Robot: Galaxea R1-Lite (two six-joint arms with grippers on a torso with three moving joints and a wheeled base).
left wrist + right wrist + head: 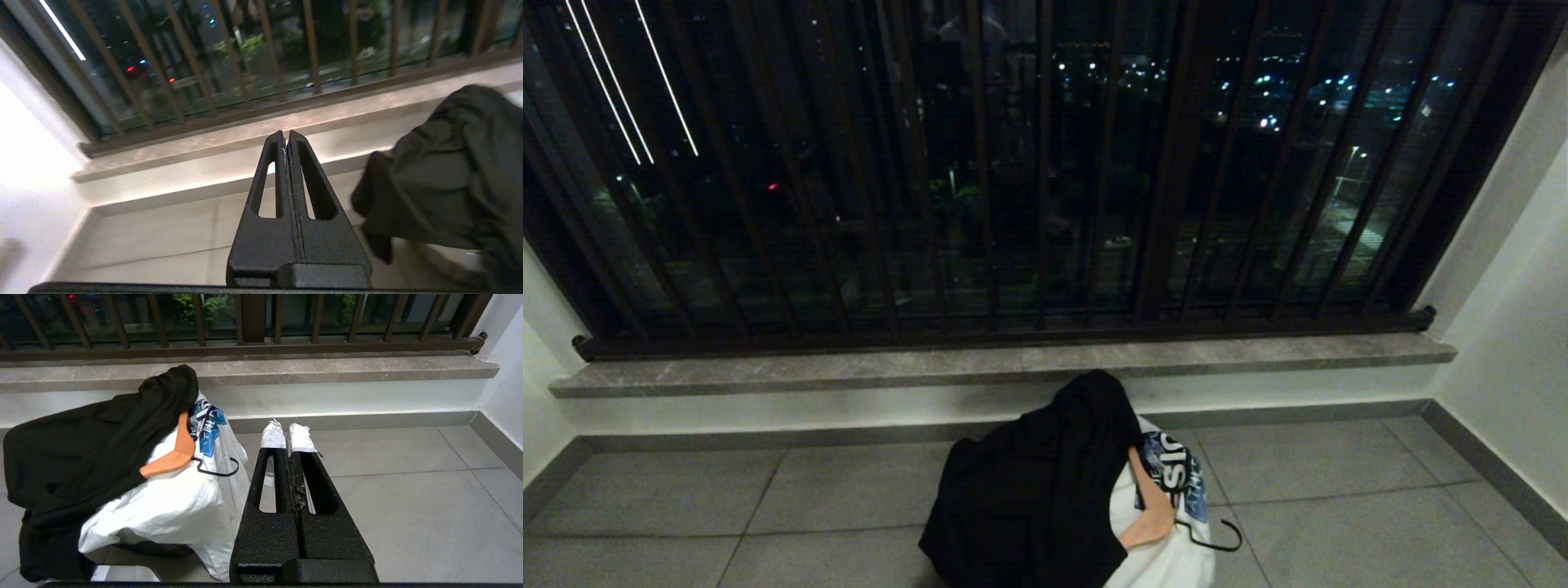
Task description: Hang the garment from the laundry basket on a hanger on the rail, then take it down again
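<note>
Task looks finished or unstarted: clothes (102, 457) and hanger (175, 453) are heaped just left of the clenched, empty right claw (288, 435). Left claw (286, 139) is likewise clenched, empty. Any regrasp needs opening first.

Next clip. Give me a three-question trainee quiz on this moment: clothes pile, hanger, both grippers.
1. True or false: the black garment hangs from a rail.
2. Which item lies on the white garment, partly under the black one? A) a wooden hanger B) a towel C) a shoe
3. How do the jaws of the left gripper and the right gripper stand, and do they hold anything?

Key
1. False: it is draped over the pile on the floor, below the window sill.
2. A: the wooden hanger, its dark hook pointing away from the black garment.
3. Both shut, holding nothing.
</note>
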